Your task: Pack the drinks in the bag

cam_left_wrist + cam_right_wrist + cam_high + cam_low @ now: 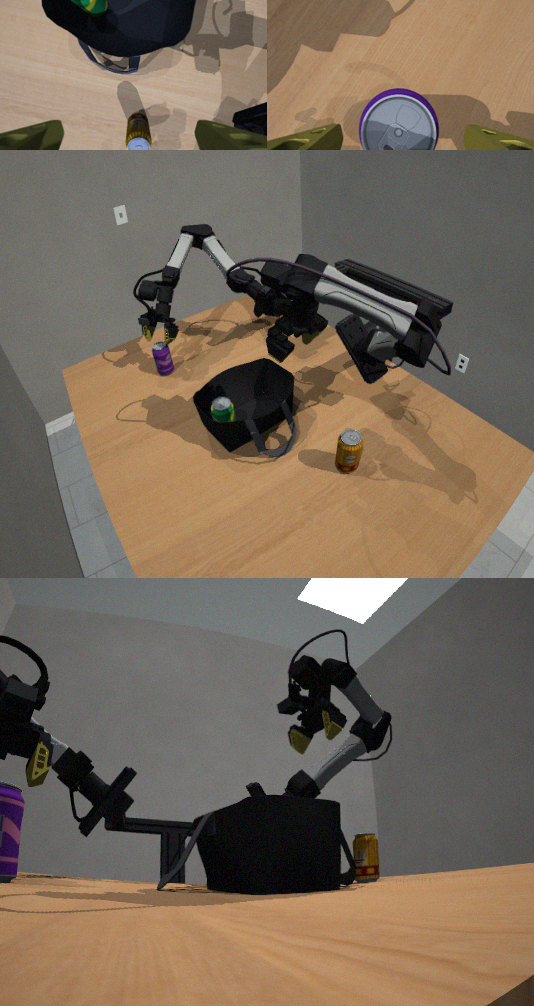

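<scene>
The black bag [225, 439] [270, 848] [151, 30] stands with its walls up. A green can [222, 412] [95, 7] is inside it; its base is hidden in the top view. A purple can [163, 361] [10, 833] [381, 115] stands upright on the table. My right gripper [158, 339] [402, 131] is open just above the purple can, with a finger on either side of its lid in the right wrist view. An orange can [348, 452] [366, 859] [138, 128] stands upright beyond the bag's handle side. My left gripper [316, 739] [129, 126] is open and empty, high above the table.
A grey strap handle [278, 452] [187, 853] [117, 71] hangs outside the bag on each side in the exterior view. The left arm reaches over the table behind the bag in the top view. The purple can is near the table's far left edge there.
</scene>
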Motion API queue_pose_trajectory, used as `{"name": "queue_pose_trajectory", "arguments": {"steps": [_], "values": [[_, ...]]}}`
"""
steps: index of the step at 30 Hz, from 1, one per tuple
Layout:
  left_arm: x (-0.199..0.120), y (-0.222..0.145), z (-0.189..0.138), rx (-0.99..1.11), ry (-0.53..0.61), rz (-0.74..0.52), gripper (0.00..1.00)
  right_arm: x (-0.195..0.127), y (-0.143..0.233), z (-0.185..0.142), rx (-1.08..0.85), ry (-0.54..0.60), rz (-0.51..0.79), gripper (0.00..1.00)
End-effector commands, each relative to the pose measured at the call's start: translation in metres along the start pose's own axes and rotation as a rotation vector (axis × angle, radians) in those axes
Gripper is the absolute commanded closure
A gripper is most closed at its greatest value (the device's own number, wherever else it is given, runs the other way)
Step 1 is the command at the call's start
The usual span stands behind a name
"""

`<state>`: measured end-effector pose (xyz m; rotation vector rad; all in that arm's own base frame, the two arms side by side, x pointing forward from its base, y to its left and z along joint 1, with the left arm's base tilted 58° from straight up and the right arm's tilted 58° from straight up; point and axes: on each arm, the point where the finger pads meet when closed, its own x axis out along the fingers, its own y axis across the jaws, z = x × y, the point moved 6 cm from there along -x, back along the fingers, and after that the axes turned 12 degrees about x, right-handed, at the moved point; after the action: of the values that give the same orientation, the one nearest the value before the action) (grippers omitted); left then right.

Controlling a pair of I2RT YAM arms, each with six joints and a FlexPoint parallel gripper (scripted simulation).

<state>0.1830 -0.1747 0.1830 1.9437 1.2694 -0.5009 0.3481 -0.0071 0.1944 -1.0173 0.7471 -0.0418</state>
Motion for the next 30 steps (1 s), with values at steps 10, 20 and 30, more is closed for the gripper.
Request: {"name": "queue_pose_trajectory", "arguments": {"steps": [10,20,30], "values": [[-0.009,0.003,0.001,-0.007,-0.029,0.009,0.00,0.015,-0.005,-0.003,-0.009,-0.051,-0.008,0.16],[-0.009,0.003,0.001,-0.007,-0.029,0.009,0.00,0.025,-0.010,-0.009,-0.002,-0.045,-0.014,0.16],[-0.009,0.003,0.001,-0.007,-0.029,0.009,0.00,0.040,-0.010,-0.019,-0.008,-0.051,-0.014,0.16]]}}
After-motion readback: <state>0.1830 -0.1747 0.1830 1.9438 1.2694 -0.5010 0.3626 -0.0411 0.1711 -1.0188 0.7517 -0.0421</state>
